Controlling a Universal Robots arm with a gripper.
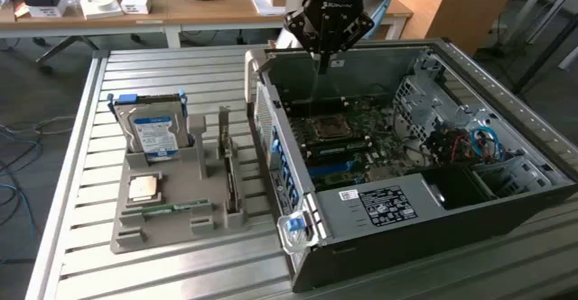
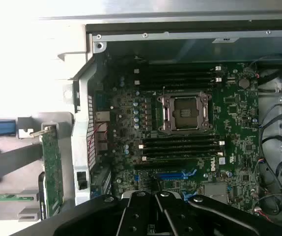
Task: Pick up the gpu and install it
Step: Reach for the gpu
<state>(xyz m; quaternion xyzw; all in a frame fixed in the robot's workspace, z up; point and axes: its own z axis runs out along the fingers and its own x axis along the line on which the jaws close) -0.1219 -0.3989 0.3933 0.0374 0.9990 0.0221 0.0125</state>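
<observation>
Gripper (image 1: 323, 61) hangs over the open case (image 1: 388, 246), jaws pressed together, empty; gpu (image 1: 231, 181) sits in the grey holder (image 1: 162, 236).

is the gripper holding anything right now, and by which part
Nothing is held: the gripper is shut and empty above the open computer case; the gpu stands in the grey tray.

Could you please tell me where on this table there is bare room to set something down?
Bare slats lie on the table beyond the hard drive and in front of the grey holder. The gap between holder and computer case is tight.
</observation>
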